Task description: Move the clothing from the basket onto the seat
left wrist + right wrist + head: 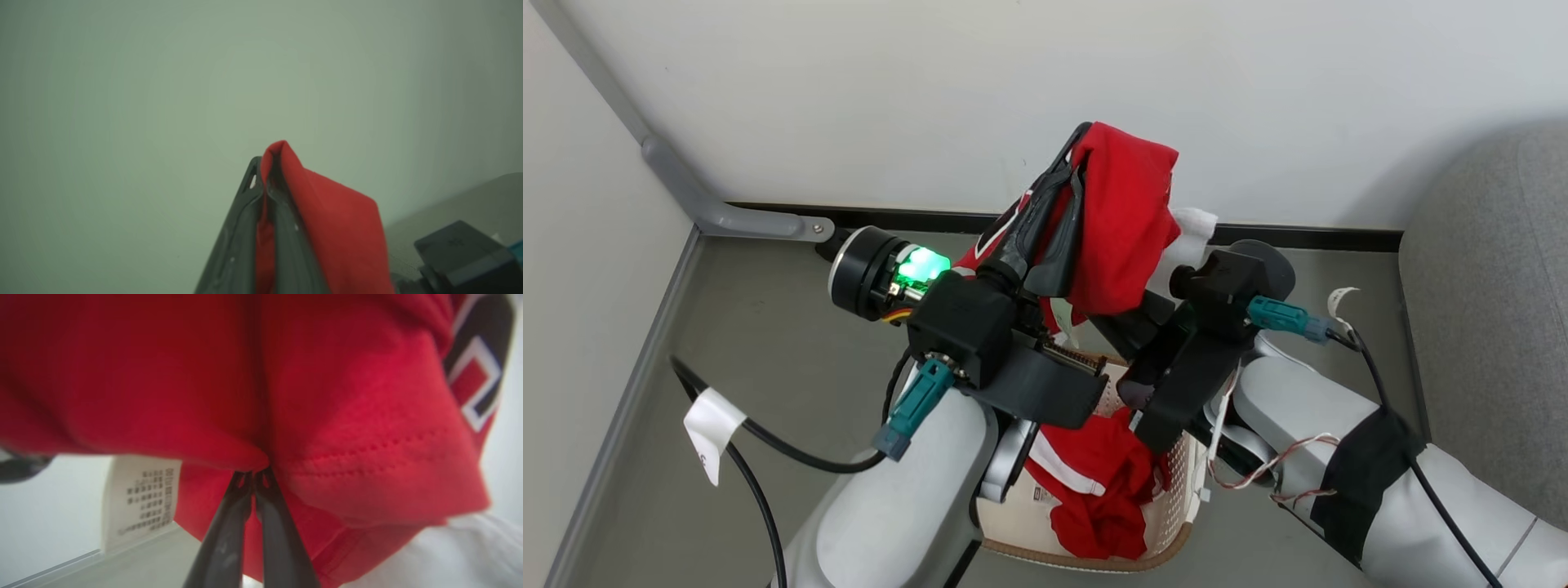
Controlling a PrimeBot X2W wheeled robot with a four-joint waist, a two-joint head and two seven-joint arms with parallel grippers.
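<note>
One red garment [1127,212] hung clear of the basket [1086,562], clamped by the left end effector [265,171] and the right end effector [254,475].

Back wall [849,98] plain white, evenly lit; blurred pale green in left wrist view [122,102]. Dark baseboard [915,219] along wall foot. Floor [768,343] smooth grey. Side panel [572,245] pale, at left, edged by grey rail [670,175]; rail bends at floor corner, screw at end. Grey seat [1494,327] at right, soft shadow on wall above.
</note>
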